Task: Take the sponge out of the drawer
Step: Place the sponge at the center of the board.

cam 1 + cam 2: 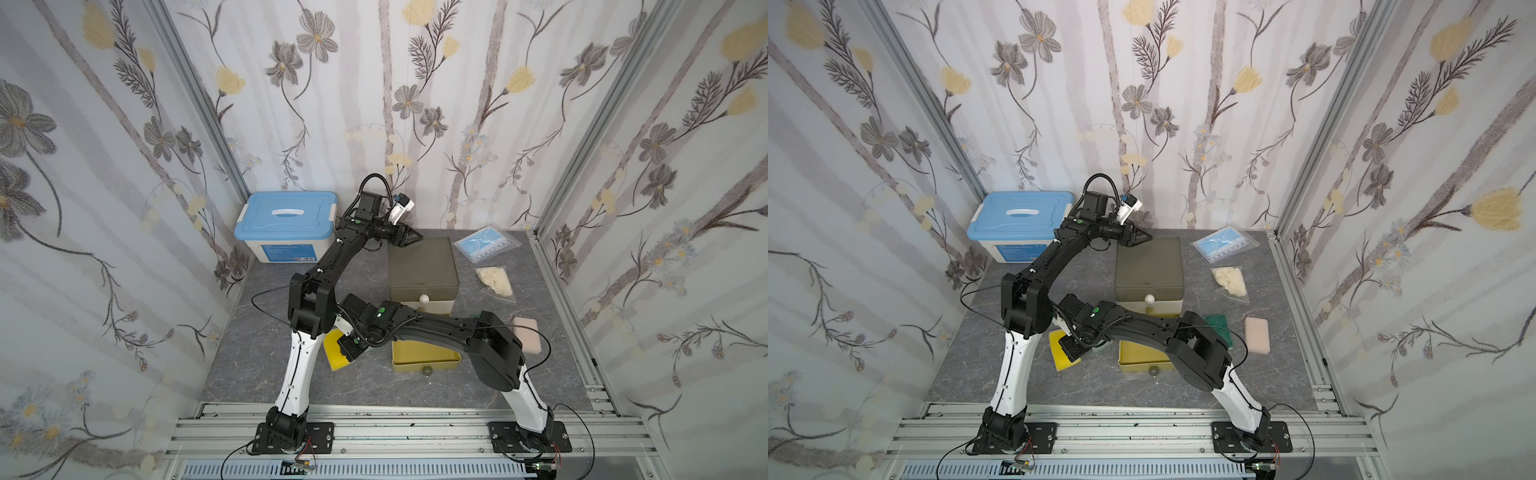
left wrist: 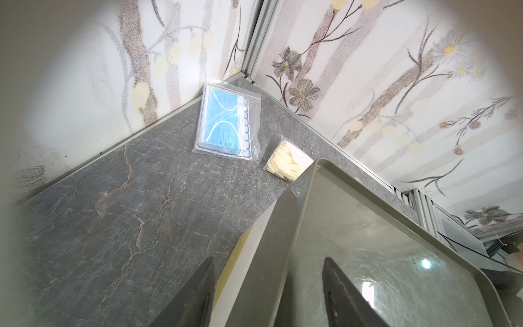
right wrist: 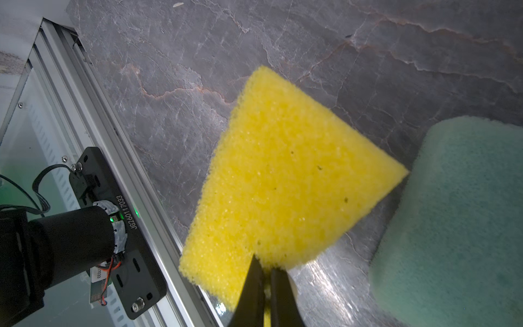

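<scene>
Right wrist view: my right claw is pressed together on the edge of the yellow sponge, pinching it thin between the two black fingers. The sponge hangs tilted over the grey marbled surface, one corner reaching a pale green sponge (whether they touch, I cannot tell).

Left wrist view: my left claw straddles a top corner of the olive cabinet, one finger outside the wall, the other over the lid, open over that edge. Beyond it, near the back corner, lie a clear bag of blue masks and a bag of pale material.

In both top views the yellow sponge is out of the drawer, over the surface just to my left of it. The drawer stands pulled out below the cabinet, my right arm crossing it. A pink sponge lies to the right, and a blue-lidded box stands at the back left.
</scene>
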Tool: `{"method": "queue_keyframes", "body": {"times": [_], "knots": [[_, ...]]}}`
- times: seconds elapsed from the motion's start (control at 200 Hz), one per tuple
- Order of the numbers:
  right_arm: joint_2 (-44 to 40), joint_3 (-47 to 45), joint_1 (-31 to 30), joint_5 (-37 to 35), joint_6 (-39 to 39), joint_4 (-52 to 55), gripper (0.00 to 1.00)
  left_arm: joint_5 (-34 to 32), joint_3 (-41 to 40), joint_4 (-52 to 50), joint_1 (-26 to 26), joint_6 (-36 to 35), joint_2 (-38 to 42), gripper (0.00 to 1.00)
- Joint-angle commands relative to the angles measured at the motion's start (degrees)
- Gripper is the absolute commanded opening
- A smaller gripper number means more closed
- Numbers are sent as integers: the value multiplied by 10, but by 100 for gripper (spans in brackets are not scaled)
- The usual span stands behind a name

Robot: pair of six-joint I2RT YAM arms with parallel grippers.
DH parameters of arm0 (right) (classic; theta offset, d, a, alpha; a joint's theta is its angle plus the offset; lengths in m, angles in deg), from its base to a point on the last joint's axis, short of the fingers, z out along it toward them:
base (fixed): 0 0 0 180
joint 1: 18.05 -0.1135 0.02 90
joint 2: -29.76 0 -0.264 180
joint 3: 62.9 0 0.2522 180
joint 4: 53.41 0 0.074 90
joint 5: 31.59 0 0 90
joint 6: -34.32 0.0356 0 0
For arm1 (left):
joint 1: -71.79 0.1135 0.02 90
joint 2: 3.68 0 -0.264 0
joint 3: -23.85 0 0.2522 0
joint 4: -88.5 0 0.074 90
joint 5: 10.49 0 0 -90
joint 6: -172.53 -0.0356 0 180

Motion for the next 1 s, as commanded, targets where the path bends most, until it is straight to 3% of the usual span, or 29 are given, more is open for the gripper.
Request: {"method": "queue_keyframes", "body": {"times": [0.0,0.844,0.994], "knots": [[15,20,1,7,-16,13,0,-5,-6,-93,-2,-1,-9,61],[132,164,14,-40,-70,168,0,-3,-6,-96,-2,-5,-11,61],[135,166,16,-38,-73,170,35,-4,-6,-97,-1,-6,-12,61]]}}
